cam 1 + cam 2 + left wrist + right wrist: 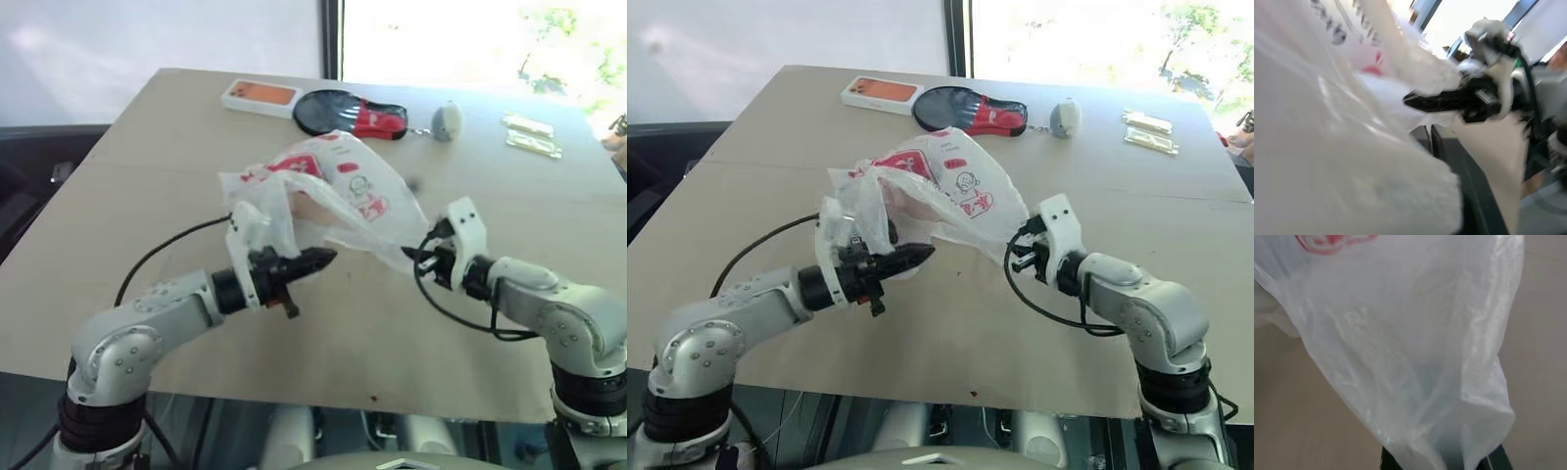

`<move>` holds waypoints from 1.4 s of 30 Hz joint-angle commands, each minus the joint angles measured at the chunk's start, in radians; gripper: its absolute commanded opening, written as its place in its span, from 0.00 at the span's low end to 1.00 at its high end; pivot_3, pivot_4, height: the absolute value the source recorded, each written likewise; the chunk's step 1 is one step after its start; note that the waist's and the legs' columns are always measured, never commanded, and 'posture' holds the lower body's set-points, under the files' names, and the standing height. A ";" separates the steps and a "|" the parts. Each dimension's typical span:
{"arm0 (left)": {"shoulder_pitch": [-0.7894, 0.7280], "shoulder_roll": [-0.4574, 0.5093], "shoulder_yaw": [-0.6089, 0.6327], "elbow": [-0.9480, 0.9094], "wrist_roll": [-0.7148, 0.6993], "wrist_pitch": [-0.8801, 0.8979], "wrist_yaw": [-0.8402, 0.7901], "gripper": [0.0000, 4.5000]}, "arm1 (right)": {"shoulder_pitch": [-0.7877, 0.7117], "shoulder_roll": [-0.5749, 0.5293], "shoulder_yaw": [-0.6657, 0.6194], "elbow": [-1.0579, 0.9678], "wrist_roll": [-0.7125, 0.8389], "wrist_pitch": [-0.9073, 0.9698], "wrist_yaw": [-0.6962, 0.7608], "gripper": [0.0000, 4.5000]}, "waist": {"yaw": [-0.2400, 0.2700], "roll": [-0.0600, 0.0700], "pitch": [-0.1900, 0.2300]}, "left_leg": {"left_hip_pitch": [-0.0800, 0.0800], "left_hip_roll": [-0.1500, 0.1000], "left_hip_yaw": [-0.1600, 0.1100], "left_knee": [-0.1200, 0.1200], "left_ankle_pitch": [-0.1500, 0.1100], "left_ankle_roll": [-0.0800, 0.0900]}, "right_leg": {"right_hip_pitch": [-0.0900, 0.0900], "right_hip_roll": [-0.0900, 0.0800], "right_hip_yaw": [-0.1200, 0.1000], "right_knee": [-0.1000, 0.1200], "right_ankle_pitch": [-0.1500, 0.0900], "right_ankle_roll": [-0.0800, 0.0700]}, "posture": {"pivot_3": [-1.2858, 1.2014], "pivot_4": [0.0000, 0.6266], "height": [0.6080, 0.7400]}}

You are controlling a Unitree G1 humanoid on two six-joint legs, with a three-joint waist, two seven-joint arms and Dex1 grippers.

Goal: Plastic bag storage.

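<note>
The plastic bag (328,186) hangs bunched in the air above the middle of the bench (147,176), stretched between the two claws. The left claw (318,260) sits at the bag's near left corner with its fingers pressed together; film drapes over the wrist behind it, but whether the tips actually pinch any film cannot be told. The right claw (423,258) is closed at the bag's near right corner, and the right wrist view shows the film gathered down into its fingers, so it grips the bag. Beyond the bag, at the far edge of the bench, lie an orange phone (260,96), a black and red pouch (351,113), a small grey mouse (447,120) and two sachets (532,135).

The step in hand looks like the gathering or folding of the bag: both corners are lifted and the body sags loosely between them. The next move probably calls for bringing the two claws together to fold the film in half, keeping tension even so the thin, slippery film does not slide out, and checking that the left claw really has hold.
</note>
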State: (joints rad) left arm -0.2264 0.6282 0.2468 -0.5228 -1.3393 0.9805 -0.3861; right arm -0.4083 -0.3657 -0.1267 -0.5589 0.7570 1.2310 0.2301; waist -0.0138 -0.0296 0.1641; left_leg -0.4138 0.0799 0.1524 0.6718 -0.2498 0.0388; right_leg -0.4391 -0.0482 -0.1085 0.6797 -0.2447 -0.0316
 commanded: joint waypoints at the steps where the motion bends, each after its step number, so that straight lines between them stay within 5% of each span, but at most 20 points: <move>1: -0.156 0.073 0.140 0.114 -0.337 -0.048 0.104 0.01 | -0.186 0.025 -0.171 0.049 0.161 -0.011 0.014 0.00 | 0.001 0.000 0.000 | 0.000 0.000 -0.001 0.001 0.000 0.000 | 0.001 0.001 -0.001 0.000 0.000 0.000 | 0.52 0.24 1.00; 5: -0.472 0.131 0.173 0.386 -0.366 -0.098 0.200 0.01 | -0.493 0.001 -0.261 0.284 0.237 -0.055 0.034 0.00 | 0.005 0.000 0.003 | -0.001 -0.002 -0.004 0.005 0.000 0.000 | 0.002 0.002 -0.004 0.000 0.000 0.000 | 0.52 0.24 1.00; 9: -0.712 0.160 0.119 0.623 -0.162 -0.128 0.143 0.01 | -0.743 -0.050 -0.274 0.562 0.196 -0.147 0.096 0.00 | 0.008 0.000 0.002 | -0.001 -0.007 -0.007 0.001 -0.001 0.002 | 0.005 0.004 -0.003 -0.003 0.000 0.000 | 0.52 0.24 1.00; 18: -1.050 0.113 0.056 0.919 0.109 -0.138 -0.039 0.01 | -0.953 -0.231 -0.286 0.804 0.143 -0.203 0.186 0.00 | 0.015 -0.001 0.004 | -0.019 -0.007 -0.009 0.000 -0.001 0.003 | -0.009 0.002 -0.006 -0.002 0.000 0.002 | 0.52 0.24 1.00; 28: -1.039 0.052 0.077 0.847 0.179 -0.037 -0.053 0.01 | -0.797 -0.311 -0.405 0.496 0.359 0.020 0.045 0.00 | -0.001 0.001 0.005 | -0.017 -0.006 -0.008 -0.001 -0.001 0.003 | -0.009 -0.002 -0.004 -0.002 0.000 0.002 | 0.52 0.24 1.00; 36: -0.587 0.027 -0.081 0.398 0.472 -0.187 -0.055 0.01 | -0.327 -0.203 -0.345 0.133 0.340 -0.056 -0.054 0.00 | 0.000 0.001 0.004 | -0.008 -0.006 -0.003 0.001 0.000 0.002 | -0.004 -0.002 0.004 0.000 -0.001 0.002 | 0.52 0.24 1.00; 42: -0.321 -0.013 -0.087 0.203 0.601 -0.319 -0.064 0.01 | 0.034 -0.231 -0.203 -0.163 0.196 -0.216 0.045 0.00 | 0.005 0.001 0.004 | -0.004 -0.005 0.001 -0.001 0.000 0.002 | -0.004 0.000 0.009 0.000 -0.001 0.002 | 0.52 0.24 1.00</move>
State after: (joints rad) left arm -0.5490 0.6147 0.1294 -0.2435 -0.7496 0.7062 -0.4515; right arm -0.3931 -0.5720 -0.3272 -0.6454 0.9856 1.0818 0.2412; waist -0.0089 -0.0282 0.1683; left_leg -0.4181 0.0751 0.1534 0.6720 -0.2502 0.0406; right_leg -0.4428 -0.0481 -0.0996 0.6799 -0.2455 -0.0292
